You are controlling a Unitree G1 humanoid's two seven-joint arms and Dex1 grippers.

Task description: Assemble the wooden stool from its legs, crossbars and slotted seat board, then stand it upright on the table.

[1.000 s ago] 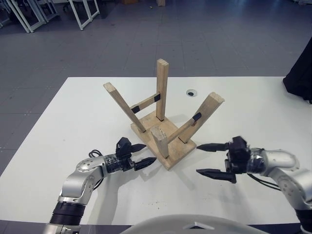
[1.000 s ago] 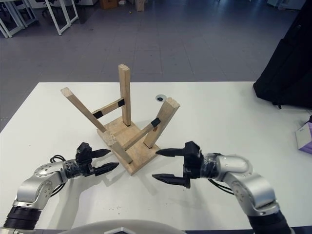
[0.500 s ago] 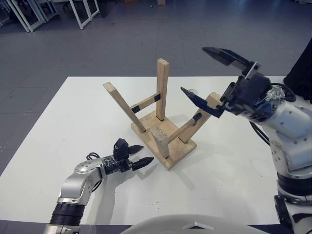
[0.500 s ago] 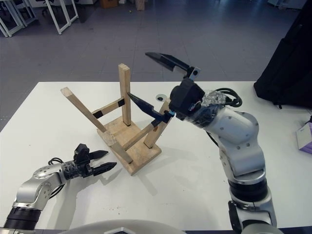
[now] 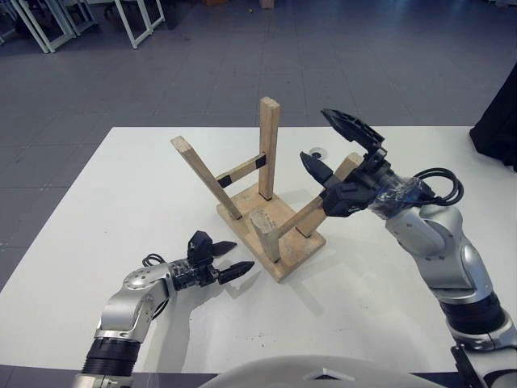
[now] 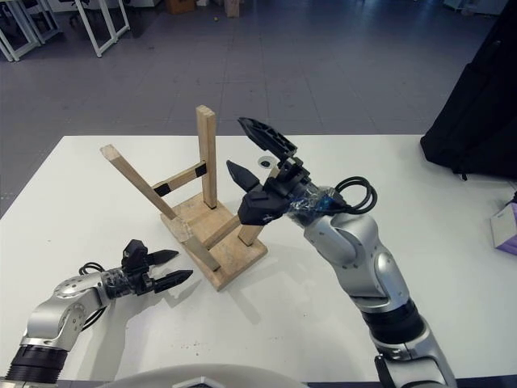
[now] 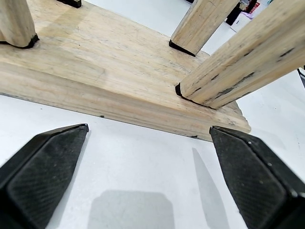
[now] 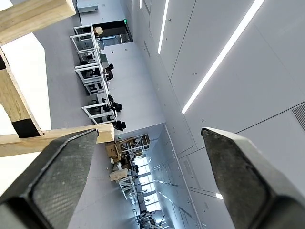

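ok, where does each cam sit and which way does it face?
Left eye: head, forward-down onto the upturned stool on the table; shows left tool and right tool.
Right eye: same scene, set slightly rightward.
Left wrist: low over the table, facing the seat board edge, between its own fingers.
Right wrist: raised, facing up past wooden legs to the ceiling; own fingers.
Shared: seat board in eyes and left wrist.

The right arm's black two-finger gripper (image 5: 313, 133) is no longer waiting low over the white table (image 5: 121, 178) at 4 o'clock from the upturned pale wooden stool (image 5: 265, 230). After swinging high above the stool, it is now coming down closer, at about 1 o'clock from the seat board (image 5: 292, 250). Its fingers are now pointing toward 10 o'clock, with the top of the thick right-hand leg (image 5: 350, 165) showing between them.
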